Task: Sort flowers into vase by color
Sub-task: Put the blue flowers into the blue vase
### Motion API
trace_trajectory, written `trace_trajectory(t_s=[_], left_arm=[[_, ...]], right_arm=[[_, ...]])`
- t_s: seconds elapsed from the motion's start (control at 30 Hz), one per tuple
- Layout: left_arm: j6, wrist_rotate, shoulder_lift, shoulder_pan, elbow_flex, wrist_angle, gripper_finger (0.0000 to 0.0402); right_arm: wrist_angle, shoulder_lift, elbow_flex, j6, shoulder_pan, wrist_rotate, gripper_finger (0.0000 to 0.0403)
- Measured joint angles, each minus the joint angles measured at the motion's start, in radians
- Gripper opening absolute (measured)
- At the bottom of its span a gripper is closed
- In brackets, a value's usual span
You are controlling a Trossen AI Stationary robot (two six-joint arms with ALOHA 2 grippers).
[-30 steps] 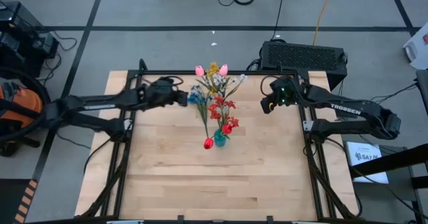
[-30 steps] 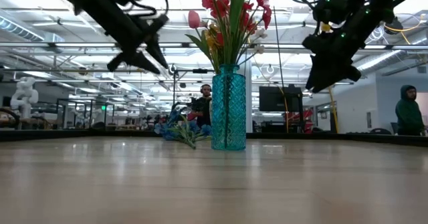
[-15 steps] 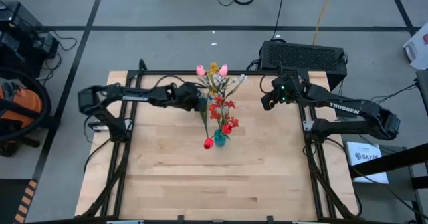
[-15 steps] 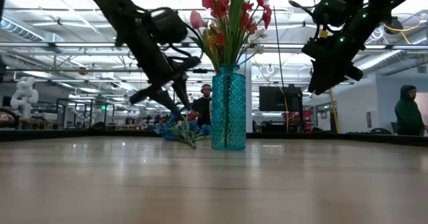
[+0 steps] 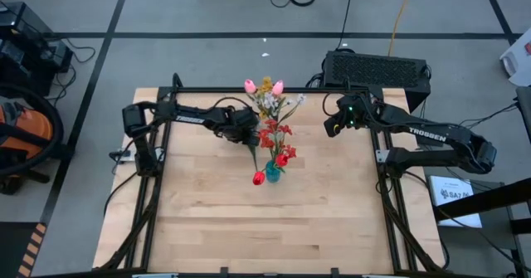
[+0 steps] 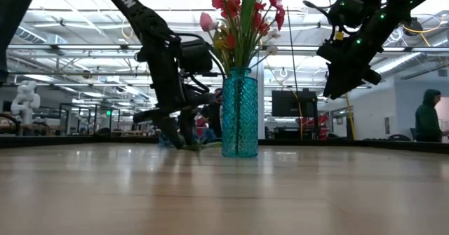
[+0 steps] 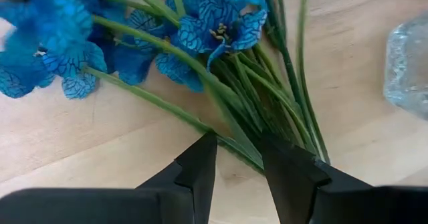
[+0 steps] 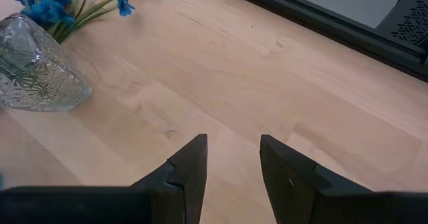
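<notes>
Your left gripper (image 7: 237,158) was down low at the table (image 5: 207,220), right over the blue flowers (image 7: 200,33) lying flat just beside the vase (image 6: 240,112). Its fingers (image 7: 200,167) were a little apart, with the green stems (image 7: 267,97) running between the tips. The fingers were not squeezing the stems yet, only sitting around them. From above, the arm covered most of the blue flowers, so only the wrist view showed them well. In the low view they were hidden behind the arm.

The vase stood near the middle of the table with red flowers (image 5: 278,141) in it. The pink tulips (image 5: 249,87) and yellow and white sprays (image 5: 267,95) showed at the far edge.

Your right gripper (image 8: 233,160) hung in the air on the right side, well apart from the vase. Its fingers were partly apart and held nothing.
</notes>
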Motion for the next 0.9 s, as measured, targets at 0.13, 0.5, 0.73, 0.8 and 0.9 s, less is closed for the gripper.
trace_trajectory(t_s=[0.13,0.5,0.73,0.8,0.9], left_arm=[[0.018,-0.007,0.002,0.0,0.0,0.001,0.0129],[0.16,0.014,-0.021,0.037,0.0,-0.182,0.001],[0.188,-0.089,-0.127,0.023,-0.006,-0.517,0.0004],[0.19,-0.111,-0.168,0.019,-0.006,-0.59,0.0004],[0.185,-0.114,-0.226,0.016,-0.006,-0.63,0.0004]], right_arm=[[0.0,0.0,0.0,0.0,0.0,0.0,0.013],[0.0,0.0,0.0,-0.003,0.0,0.0,0.013],[-0.002,0.0,0.0,-0.003,0.0,-0.001,0.013],[-0.002,0.0,0.0,-0.006,0.0,0.0,0.013],[-0.002,0.0,0.0,-0.015,0.0,0.001,0.013]])
